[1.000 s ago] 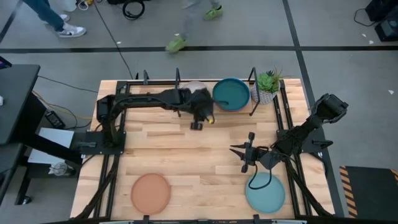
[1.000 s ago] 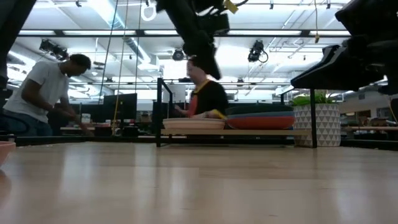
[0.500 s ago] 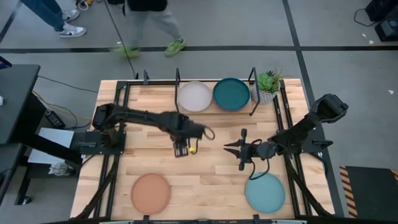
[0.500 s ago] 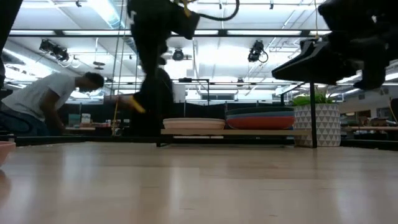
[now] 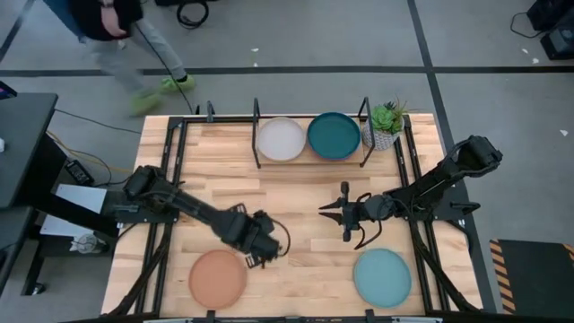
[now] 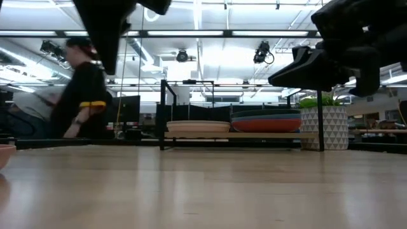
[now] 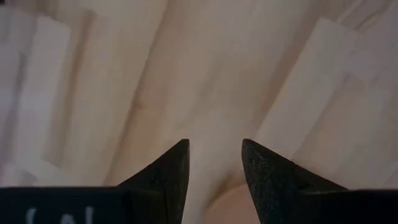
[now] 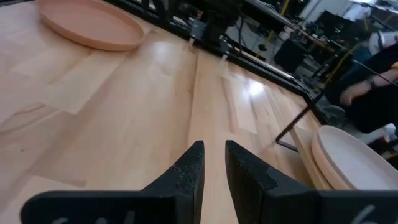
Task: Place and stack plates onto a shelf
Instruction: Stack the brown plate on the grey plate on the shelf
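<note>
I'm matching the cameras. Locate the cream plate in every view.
High view: the cream plate is at the table's far edge, on the shelf, left of the dark teal plate.
Low view: centre, on the shelf's left half.
Left wrist view: not in it.
Right wrist view: right edge.
Shared landmark: the shelf's black rods.

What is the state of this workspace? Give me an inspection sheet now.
Surface: wooden table, bare in the middle.
Job's things: shelf holds cream plate and dark teal plate, both topping stacks; terracotta plate and light aqua plate lie on the table.
Clutter: potted plant beside the shelf.
Grippers: left gripper open at the terracotta rim; right gripper narrowly open, empty.
Cables: floor cable.
Surroundings: person walking past.
</note>
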You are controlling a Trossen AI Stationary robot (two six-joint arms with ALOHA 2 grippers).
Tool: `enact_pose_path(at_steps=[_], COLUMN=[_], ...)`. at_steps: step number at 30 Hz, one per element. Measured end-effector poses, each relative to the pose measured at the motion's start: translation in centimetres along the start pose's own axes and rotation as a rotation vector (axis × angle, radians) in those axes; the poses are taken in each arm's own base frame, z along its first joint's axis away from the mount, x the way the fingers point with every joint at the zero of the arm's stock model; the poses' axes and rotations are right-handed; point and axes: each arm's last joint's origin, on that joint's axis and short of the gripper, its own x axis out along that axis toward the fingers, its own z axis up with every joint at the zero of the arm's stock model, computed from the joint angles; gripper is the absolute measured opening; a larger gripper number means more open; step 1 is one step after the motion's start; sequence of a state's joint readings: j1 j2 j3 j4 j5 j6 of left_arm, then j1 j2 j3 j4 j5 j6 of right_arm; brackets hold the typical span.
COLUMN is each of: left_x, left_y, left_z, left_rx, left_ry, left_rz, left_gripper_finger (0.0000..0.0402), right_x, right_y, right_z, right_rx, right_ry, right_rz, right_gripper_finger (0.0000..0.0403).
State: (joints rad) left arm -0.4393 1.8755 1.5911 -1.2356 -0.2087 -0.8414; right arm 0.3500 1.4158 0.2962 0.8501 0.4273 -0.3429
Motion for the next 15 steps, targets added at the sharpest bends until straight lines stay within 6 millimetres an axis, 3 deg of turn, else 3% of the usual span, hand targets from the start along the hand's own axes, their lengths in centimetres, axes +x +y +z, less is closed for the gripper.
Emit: enact_pose_path(at_steps=[7, 15], left_x=[1.0, 0.2], left_y=[-3.5, -6.5], left_z=[-3.3, -5.8], left_rx=[-0.24, -0.473], left_ry=[-0.054, -0.082], left_rz=[-0.101, -0.257], left_gripper_finger=[0.0155, 0.0155], right_x=[0.2, 0.3], right_y=[-0.3, -0.3], right_z=[0.1, 0.2], right_rx=[-0.038, -0.049], right_ry=[-0.046, -0.1], right_rz=[0.072, 0.191], right_gripper_finger=[0.0071, 0.0071])
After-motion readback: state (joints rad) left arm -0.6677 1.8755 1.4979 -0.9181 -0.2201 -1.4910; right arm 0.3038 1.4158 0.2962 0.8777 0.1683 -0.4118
